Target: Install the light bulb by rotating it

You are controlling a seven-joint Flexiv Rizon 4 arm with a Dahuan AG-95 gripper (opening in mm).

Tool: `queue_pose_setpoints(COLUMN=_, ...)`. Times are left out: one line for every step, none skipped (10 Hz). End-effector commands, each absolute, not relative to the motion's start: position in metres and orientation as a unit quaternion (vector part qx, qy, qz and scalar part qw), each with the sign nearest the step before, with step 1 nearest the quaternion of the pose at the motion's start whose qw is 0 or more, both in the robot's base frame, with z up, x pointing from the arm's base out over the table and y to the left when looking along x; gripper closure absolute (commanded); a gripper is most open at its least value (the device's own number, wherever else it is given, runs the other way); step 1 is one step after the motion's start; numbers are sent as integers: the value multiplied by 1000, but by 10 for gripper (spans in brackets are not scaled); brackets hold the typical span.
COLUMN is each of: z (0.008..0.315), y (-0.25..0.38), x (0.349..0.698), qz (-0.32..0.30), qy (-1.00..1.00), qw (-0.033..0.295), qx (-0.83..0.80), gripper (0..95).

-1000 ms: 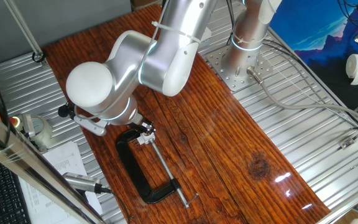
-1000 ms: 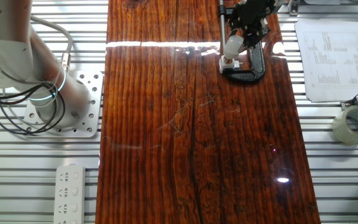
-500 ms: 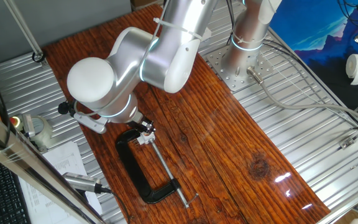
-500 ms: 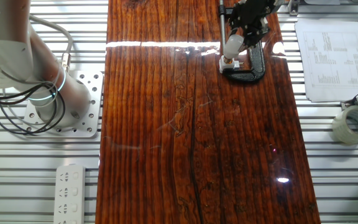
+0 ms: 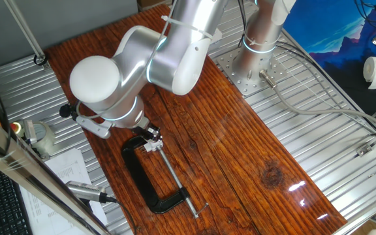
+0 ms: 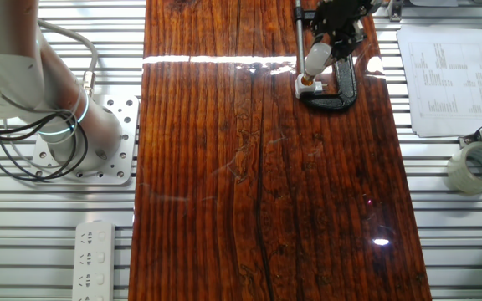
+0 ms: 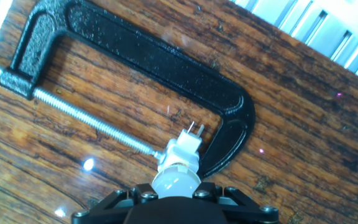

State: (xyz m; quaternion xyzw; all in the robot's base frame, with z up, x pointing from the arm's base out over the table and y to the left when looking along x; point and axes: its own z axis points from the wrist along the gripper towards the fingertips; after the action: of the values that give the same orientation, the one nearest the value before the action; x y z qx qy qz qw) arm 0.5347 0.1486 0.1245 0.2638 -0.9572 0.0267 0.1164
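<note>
- A dark, glossy wooden tabletop (image 6: 249,184) is flanked by ribbed metal surfaces.
- The light bulb (image 7: 176,179) is seated upright in the white socket block (image 7: 182,150), which is pinched in the black C-clamp (image 7: 166,68).
- The gripper (image 7: 174,194) is seen around the bulb's head; whether it is clamped cannot be told.
- The bulb is judged light, smooth and fragile; a gentle hold on the rounded head is advised.

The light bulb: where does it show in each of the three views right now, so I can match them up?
One fixed view: not visible; the arm covers the spot at the upper end of the black C-clamp.
The other fixed view: the light bulb is at top right, under the gripper, over the clamp's jaw.
Hand view: bottom centre, pale head toward the camera, on the white socket block.
Shared landmark: the C-clamp.
</note>
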Motion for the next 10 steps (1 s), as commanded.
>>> queue_pose_setpoints(z=123, y=147, x=535, qz=10, qy=-959, qw=90, qx=268, gripper=570)
queue_pose_setpoints(z=124, y=146, x=535, qz=7, qy=-959, qw=76, qx=272, gripper=570)
queue_pose_setpoints(z=124, y=144, x=534, qz=1, qy=-959, qw=68, qx=275, gripper=570)
queue_pose_setpoints(z=126, y=141, x=534, qz=-5, qy=-959, qw=62, qx=278, gripper=570)
queue_pose_setpoints(z=127, y=138, x=534, qz=-6, qy=-958, qw=60, qx=282, gripper=570)
queue_pose_setpoints(z=127, y=138, x=534, qz=-6, qy=-957, qw=59, qx=283, gripper=570)
queue_pose_setpoints(z=127, y=138, x=534, qz=-10, qy=-956, qw=56, qx=287, gripper=570)
queue_pose_setpoints(z=127, y=138, x=534, qz=-16, qy=-955, qw=54, qx=292, gripper=570)
queue_pose_setpoints(z=127, y=138, x=533, qz=-20, qy=-953, qw=51, qx=297, gripper=570)
queue_pose_setpoints(z=127, y=137, x=533, qz=-22, qy=-950, qw=51, qx=308, gripper=570)
